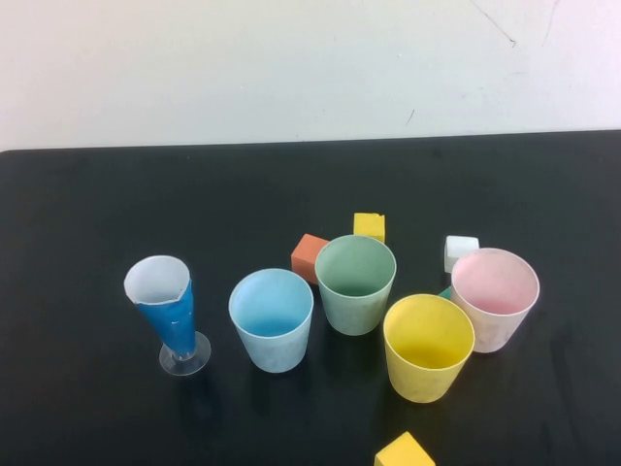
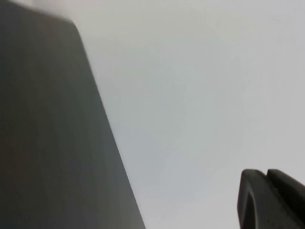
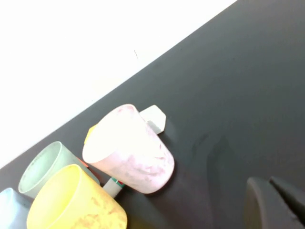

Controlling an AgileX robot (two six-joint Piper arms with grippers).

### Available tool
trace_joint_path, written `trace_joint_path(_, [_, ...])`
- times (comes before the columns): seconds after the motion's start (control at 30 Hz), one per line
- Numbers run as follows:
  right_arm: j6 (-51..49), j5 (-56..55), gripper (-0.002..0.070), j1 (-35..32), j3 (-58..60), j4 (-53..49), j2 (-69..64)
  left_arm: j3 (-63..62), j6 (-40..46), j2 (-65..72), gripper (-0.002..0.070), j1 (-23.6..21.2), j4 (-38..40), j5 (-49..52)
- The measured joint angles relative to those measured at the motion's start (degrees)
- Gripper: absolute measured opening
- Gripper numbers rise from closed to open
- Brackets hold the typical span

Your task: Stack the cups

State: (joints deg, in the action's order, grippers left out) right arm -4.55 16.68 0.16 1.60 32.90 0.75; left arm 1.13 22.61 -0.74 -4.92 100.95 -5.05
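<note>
Four cups stand upright and apart on the black table (image 1: 87, 214): light blue (image 1: 272, 318), sage green (image 1: 355, 282), yellow (image 1: 428, 346) and pale pink (image 1: 495, 296). None is inside another. Neither gripper shows in the high view. The right wrist view shows the pink cup (image 3: 131, 150), the yellow cup (image 3: 76, 202), the green cup (image 3: 45, 169) and a sliver of the blue cup (image 3: 5, 210). My right gripper (image 3: 268, 180) is shut and empty, well away from the pink cup. My left gripper (image 2: 264, 172) is shut and empty against the pale wall, with no cup in its view.
A narrow blue-and-white cone cup (image 1: 165, 306) on a clear base stands left of the blue cup. Small blocks lie about: orange (image 1: 309, 256), yellow (image 1: 369, 227) and white (image 1: 461, 250) behind the cups, and another yellow one (image 1: 405, 451) at the front edge.
</note>
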Motion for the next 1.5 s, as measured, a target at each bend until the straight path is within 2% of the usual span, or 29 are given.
trace_joint_path(0.23, [0.0, -0.1, -0.0003, 0.0, 0.0, -1.7, 0.0, 0.0, 9.3, 0.0, -0.0003, 0.0, -1.3, 12.1])
trace_joint_path(0.47, [0.0, -0.1, -0.0003, 0.0, 0.0, -3.9, 0.0, -3.3, 21.3, 0.5, -0.0003, 0.0, -2.6, 15.0])
trace_joint_path(0.6, [0.0, -0.1, -0.0003, 0.0, 0.0, -4.5, 0.0, -12.8, 24.6, 7.1, -0.0003, 0.0, -13.3, 20.3])
trace_joint_path(0.7, [0.0, -0.1, -0.0003, 0.0, 0.0, -5.3, 0.0, -21.5, 24.9, 17.3, -0.0003, 0.0, -25.1, 30.5])
trace_joint_path(0.87, [0.0, -0.1, -0.0003, 0.0, 0.0, -5.5, 0.0, -39.8, 18.7, 36.3, -0.0003, 0.0, -44.7, 50.3])
trace_joint_path(0.97, [0.0, 0.0, -0.0003, 0.0, 0.0, -5.5, 0.0, -49.5, 16.1, 46.1, -0.0003, 0.7, -53.6, 58.2])
trace_joint_path(1.07, [0.4, 0.6, -0.0003, 0.0, 0.0, -5.8, 0.0, -57.9, 14.2, 53.8, -0.0003, 4.5, -60.2, 62.1])
trace_joint_path(1.17, [0.9, 1.1, -0.0003, 0.0, 0.0, -5.9, 0.0, -64.9, 9.5, 60.2, -0.0003, 11.3, -69.9, 64.1])
trace_joint_path(1.3, [1.1, 1.6, -0.0003, 0.0, 0.0, -5.9, 0.0, -73.2, -1.2, 68.9, -0.0003, 22.1, -84.7, 68.0])
trace_joint_path(1.37, [1.1, 1.9, -0.0003, 0.0, 0.0, -5.9, 0.0, -77.1, -5.7, 73.0, -0.0003, 26.1, -90.6, 69.8])
trace_joint_path(1.5, [1.2, 1.9, -0.0003, 0.0, 0.0, -5.9, 0.0, -84.7, -9.5, 82.9, 0.0015, 31.5, -96.9, 74.2])
